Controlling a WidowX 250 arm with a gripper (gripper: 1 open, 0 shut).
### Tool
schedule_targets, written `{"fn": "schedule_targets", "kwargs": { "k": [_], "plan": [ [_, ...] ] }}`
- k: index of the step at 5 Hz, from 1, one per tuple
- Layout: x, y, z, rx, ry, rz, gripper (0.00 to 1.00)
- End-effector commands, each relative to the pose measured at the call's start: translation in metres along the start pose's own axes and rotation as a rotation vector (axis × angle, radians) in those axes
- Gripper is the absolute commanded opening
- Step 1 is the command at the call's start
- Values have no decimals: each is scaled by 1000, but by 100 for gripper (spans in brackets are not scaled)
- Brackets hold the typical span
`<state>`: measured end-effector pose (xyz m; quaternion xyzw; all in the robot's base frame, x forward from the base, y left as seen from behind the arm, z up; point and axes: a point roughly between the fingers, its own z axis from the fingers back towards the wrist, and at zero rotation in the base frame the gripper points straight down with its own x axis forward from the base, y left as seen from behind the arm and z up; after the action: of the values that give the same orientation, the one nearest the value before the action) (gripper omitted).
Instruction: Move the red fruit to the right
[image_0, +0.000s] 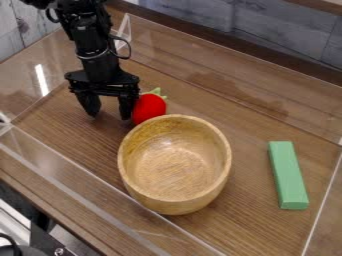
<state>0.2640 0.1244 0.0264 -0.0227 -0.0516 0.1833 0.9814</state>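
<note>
The red fruit lies on the wooden table, close against the far-left rim of the wooden bowl. A small green tip shows at its top. My gripper points straight down just left of the fruit, low over the table. It is open and nothing sits between its black fingers. The right finger stands right beside the fruit and covers a little of its left side.
A green rectangular block lies on the table to the right of the bowl. Clear plastic walls fence the table along the front, left and back. Bare wood shows behind the bowl and block.
</note>
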Motion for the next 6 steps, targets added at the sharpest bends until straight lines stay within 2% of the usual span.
{"fn": "schedule_targets", "kwargs": {
  "k": [1,2,4,5,6],
  "plan": [
    [11,-1,8,11,-51,-10,0],
    [12,-2,9,10,-52,-7,0],
    [22,-10,50,-33,-73,25,0],
    [28,-29,72,-61,-78,23,0],
    [26,-49,79,-76,-74,14,0]
  ]
}}
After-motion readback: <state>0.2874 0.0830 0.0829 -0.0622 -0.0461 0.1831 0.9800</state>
